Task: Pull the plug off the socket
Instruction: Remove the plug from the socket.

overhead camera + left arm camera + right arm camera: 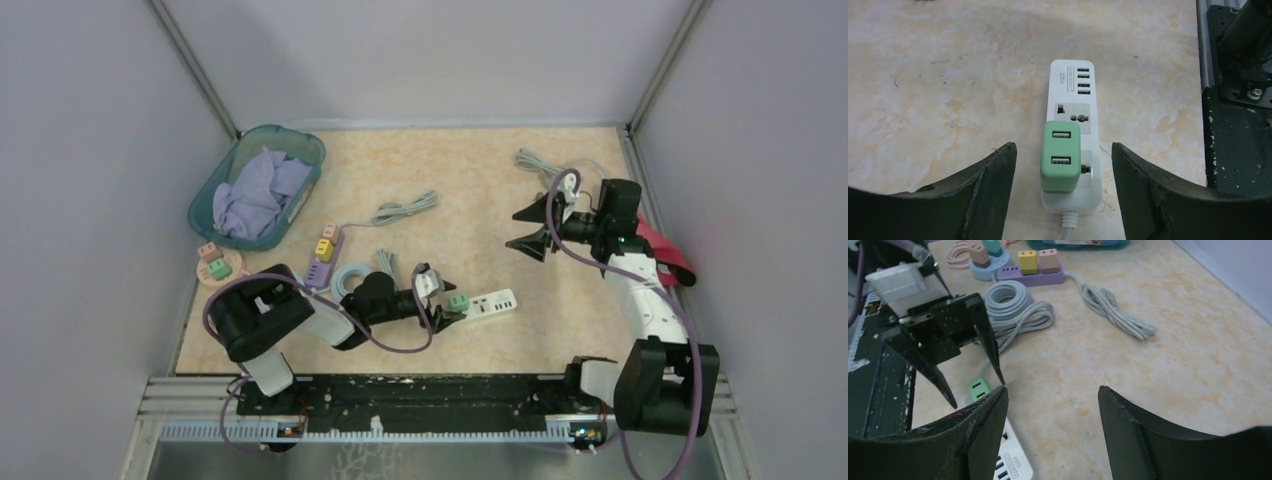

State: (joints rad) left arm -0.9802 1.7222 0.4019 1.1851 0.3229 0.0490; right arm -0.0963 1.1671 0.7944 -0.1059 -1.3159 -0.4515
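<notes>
A green USB plug (1061, 156) sits in the near socket of a white power strip (1071, 105) lying flat on the table. My left gripper (1063, 146) is open, one finger on each side of the plug, touching neither the plug nor the strip. In the top view the left gripper (447, 300) is at the plug (459, 300) on the strip (490, 303). My right gripper (530, 228) is open and empty, raised over the table to the back right. In the right wrist view the gripper (1050, 390) looks toward the plug (979, 388).
A teal basket (225, 165) of purple cloth stands at the back left. A purple power strip with yellow and pink plugs (322, 255), a coiled grey cable (355, 275) and a round plug holder (217, 265) lie left of the strip. Loose grey cables (405, 210) lie farther back. A red object (665, 250) lies at the right wall.
</notes>
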